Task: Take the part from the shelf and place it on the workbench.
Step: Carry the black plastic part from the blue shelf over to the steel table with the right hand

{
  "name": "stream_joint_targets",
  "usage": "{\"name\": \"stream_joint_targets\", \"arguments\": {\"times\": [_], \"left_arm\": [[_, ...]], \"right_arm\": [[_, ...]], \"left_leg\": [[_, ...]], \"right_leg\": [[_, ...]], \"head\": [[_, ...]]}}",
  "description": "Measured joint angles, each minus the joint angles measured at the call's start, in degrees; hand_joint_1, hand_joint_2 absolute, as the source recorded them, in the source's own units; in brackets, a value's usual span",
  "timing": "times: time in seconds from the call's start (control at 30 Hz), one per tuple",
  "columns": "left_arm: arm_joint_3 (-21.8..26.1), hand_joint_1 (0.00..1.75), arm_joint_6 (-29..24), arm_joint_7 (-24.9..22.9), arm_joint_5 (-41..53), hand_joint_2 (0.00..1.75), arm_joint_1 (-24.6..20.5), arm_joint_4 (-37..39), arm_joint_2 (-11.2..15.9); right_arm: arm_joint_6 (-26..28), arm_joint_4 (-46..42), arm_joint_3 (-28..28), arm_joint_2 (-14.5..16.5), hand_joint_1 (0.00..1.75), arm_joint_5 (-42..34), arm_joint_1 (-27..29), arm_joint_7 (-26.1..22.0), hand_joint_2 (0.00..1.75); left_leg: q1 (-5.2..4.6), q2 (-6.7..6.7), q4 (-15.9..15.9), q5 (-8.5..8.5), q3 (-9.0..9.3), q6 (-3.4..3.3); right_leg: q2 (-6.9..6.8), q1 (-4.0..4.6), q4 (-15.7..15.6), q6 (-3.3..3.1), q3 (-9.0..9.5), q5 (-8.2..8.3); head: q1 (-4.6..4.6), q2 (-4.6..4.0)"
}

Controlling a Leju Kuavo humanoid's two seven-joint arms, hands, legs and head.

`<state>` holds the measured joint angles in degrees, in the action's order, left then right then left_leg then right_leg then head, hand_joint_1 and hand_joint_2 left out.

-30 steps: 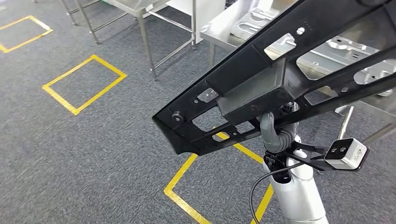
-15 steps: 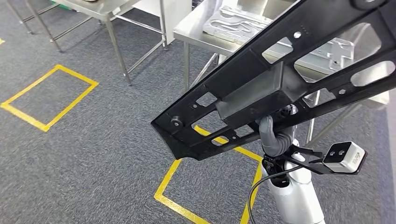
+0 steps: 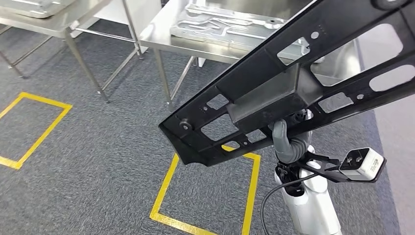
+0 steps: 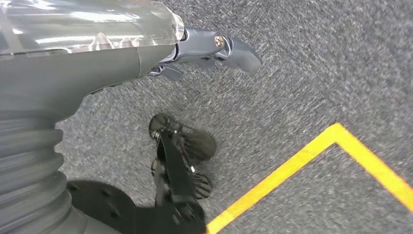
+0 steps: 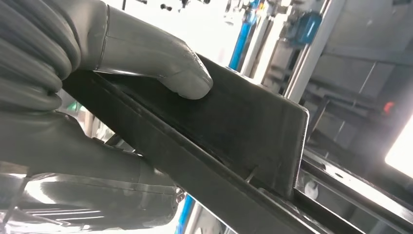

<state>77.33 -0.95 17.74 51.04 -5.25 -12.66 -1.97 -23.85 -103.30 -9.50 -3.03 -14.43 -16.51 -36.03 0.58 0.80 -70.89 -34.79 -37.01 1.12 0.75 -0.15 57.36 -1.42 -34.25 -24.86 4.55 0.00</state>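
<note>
The right hand (image 3: 288, 142) is nearest, at the top of its silver arm. It holds the part (image 3: 288, 85) from below. The part is a long black frame with holes in it (some long, some small and round), and it is up in the air, tilted, with its low end over the floor. In the right wrist view the thick grey thumb (image 5: 160, 58) presses on the part's flat black side (image 5: 234, 126) and the darker fingers wrap under it. A small white camera (image 3: 362, 164) sticks out beside the wrist.

The left hand (image 4: 214, 48) hangs over the grey carpet (image 4: 316, 63) with nothing in it, its fingers a little bent and apart.

On the carpet below the part is a yellow tape square (image 3: 208, 193). Another yellow square (image 3: 34, 125) is farther off.

Beyond stands the metal worktop (image 3: 161, 36), with a silver plate (image 3: 230, 24) lying on it, near its front edge. A second worktop (image 3: 54, 27) is beside it.
</note>
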Motion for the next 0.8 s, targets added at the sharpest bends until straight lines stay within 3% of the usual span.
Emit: {"name": "stream_joint_targets", "arguments": {"times": [0.03,0.07,0.13,0.2,0.27,0.33,0.4,0.47,0.53,0.57,0.6,0.7,0.73,0.8], "left_arm": [[0.0,0.0,0.0,-0.1,0.0,1.75,0.1,0.0,0.0],[0.0,0.0,0.1,-0.2,-0.1,1.75,0.2,0.0,0.0],[0.0,0.0,0.4,-0.2,-0.1,1.75,0.2,0.0,0.1],[0.0,0.0,0.6,-0.2,-0.1,1.75,0.2,0.0,0.2],[0.0,0.0,0.8,-0.2,-0.2,1.75,0.1,0.0,0.2],[0.0,0.0,0.8,-0.1,-0.2,1.75,0.0,0.0,0.2],[0.0,0.0,0.9,-0.1,-0.2,1.75,-0.2,0.0,0.2],[0.0,0.0,1.1,0.0,-0.2,1.75,-0.1,0.0,0.3],[0.0,0.0,1.5,0.0,-0.2,1.75,0.1,0.0,0.3],[0.0,0.0,1.8,0.0,-0.1,1.75,0.1,0.0,0.3],[0.0,0.0,2.1,0.0,-0.1,1.75,0.0,0.0,0.3],[0.0,0.0,2.9,-0.1,-0.1,1.75,-0.2,0.0,0.3],[0.0,0.0,3.0,-0.2,-0.1,1.75,-0.3,0.0,0.3],[0.0,0.0,3.3,-0.2,-0.1,1.75,-0.4,0.0,0.3]], "right_arm": [[0.0,0.0,0.0,0.0,1.75,0.0,0.1,0.0,1.75],[0.0,0.0,0.0,0.0,1.75,0.0,0.3,0.0,1.75],[0.0,0.0,0.0,0.0,1.75,0.0,0.5,-0.1,1.75],[0.0,0.0,0.0,0.0,1.75,0.0,0.5,-0.2,1.75],[0.0,0.0,0.0,0.0,1.75,0.0,0.6,-0.2,1.75],[0.0,0.0,0.0,0.0,1.75,0.0,0.8,-0.2,1.75],[0.0,-0.1,0.0,0.0,1.75,0.0,0.8,-0.3,1.75],[0.1,-0.1,0.1,0.0,1.75,0.0,0.8,-0.4,1.75],[0.1,-0.1,0.1,0.0,1.75,0.0,1.0,-0.6,1.75],[0.2,-0.1,0.1,0.0,1.75,0.2,1.1,-0.7,1.75],[0.4,-0.1,0.1,0.0,1.75,0.6,1.1,-0.8,1.75],[1.2,-0.1,0.2,-0.1,1.75,2.0,1.1,-1.0,1.75],[1.3,-0.1,0.2,-0.2,1.75,2.3,1.1,-1.2,1.75],[1.4,-0.1,0.2,-0.2,1.75,2.7,1.1,-1.7,1.75]], "left_leg": [[0.03,-0.19,-2.4,-0.41,-1.36,0.1],[0.07,-0.28,-2.8,0.31,-1.87,0.16],[0.24,-1.0,2.6,4.46,0.09,0.11],[0.48,-3.49,9.5,7.37,3.02,-0.2],[0.42,-4.78,11.9,7.56,4.09,-0.66],[0.41,-3.59,12.3,7.81,4.34,-1.35],[0.63,-2.22,13.0,8.13,4.71,-2.2],[0.61,-0.8,13.3,8.16,4.9,-2.66],[0.55,0.62,13.3,8.01,4.91,-2.7],[0.54,1.16,13.3,7.9,4.96,-2.61],[0.55,1.59,13.2,7.77,5.08,-2.47],[0.46,2.37,13.1,7.28,5.57,-1.75],[0.37,2.53,13.1,7.13,5.65,-1.43],[0.23,2.79,13.2,6.95,5.77,-0.7]], "right_leg": [[0.86,0.01,0.1,-0.02,0.01,-0.02],[1.77,0.0,0.2,0.0,0.03,-0.06],[3.5,-0.07,0.5,0.23,0.11,-0.23],[4.99,-0.08,1.0,0.71,-0.07,-0.5],[6.24,-0.24,1.3,1.37,-0.48,-0.5],[6.84,-0.35,1.2,2.09,-0.71,-0.33],[4.11,-0.12,3.0,2.65,-1.6,-1.54],[0.62,-0.16,9.3,3.06,-4.71,-4.85],[-0.2,-0.58,16.1,3.44,-8.3,-7.27],[-0.34,-0.8,17.1,3.61,-8.88,-7.01],[-0.52,-0.99,15.6,3.73,-8.18,-5.69],[-1.72,-1.05,4.3,3.5,-2.18,-0.86],[-2.01,-0.88,2.0,3.23,-0.94,-0.36],[-1.98,-0.45,0.9,2.59,-0.44,-0.55]], "head": [[0.0,0.0],[0.0,0.0],[0.0,0.0],[0.0,0.0],[0.0,0.0],[0.0,0.0],[-0.01,0.0],[-0.01,0.0],[-0.01,0.0],[-0.01,0.0],[0.0,0.0],[-0.01,0.0],[-0.01,0.0],[-0.01,0.0]]}}
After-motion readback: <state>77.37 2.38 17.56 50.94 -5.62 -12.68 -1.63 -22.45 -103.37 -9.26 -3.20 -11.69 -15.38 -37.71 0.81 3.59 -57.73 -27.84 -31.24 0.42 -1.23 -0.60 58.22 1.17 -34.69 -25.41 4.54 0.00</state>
